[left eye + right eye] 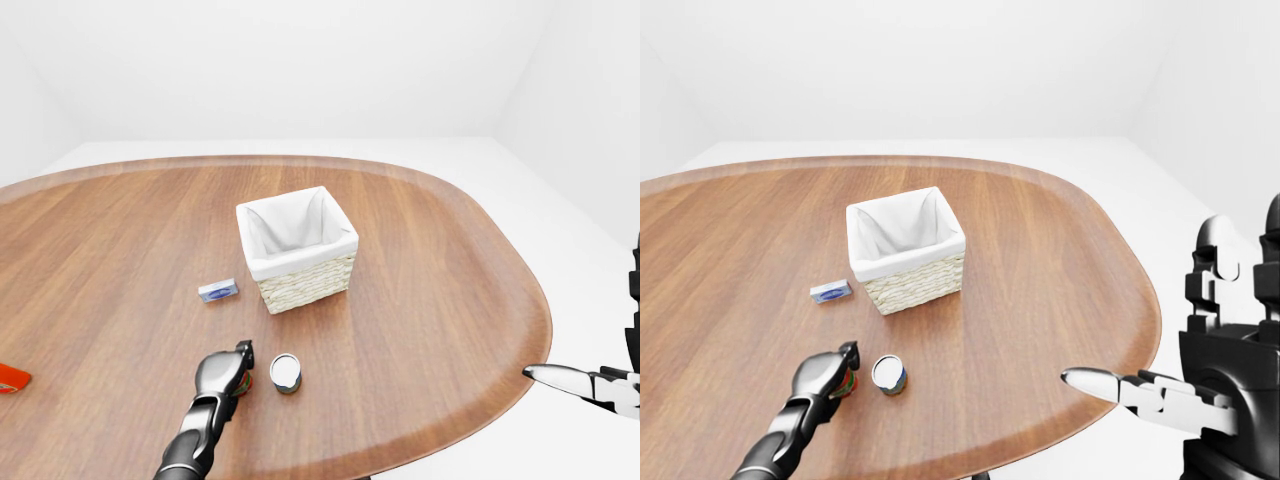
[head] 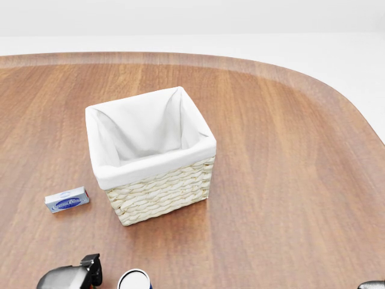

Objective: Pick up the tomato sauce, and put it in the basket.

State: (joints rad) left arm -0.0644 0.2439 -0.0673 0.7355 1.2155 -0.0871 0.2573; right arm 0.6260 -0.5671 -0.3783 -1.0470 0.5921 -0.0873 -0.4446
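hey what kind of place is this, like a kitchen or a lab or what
Probably a bare simulated test room, not a lived-in kitchen: plain white walls and floor, and one big oval wooden table holding only a lined wicker basket, a small can, a little blue box and two reddish items. The left robot hand reaches over it.

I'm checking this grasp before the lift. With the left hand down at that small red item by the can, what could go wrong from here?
1. The left hand covers most of the red item, so whether the fingers hold it is unclear; it could slip on lifting.
2. The can stands right beside the hand and could be knocked over.
3. The basket has tall walls; a low carry might hit its rim.
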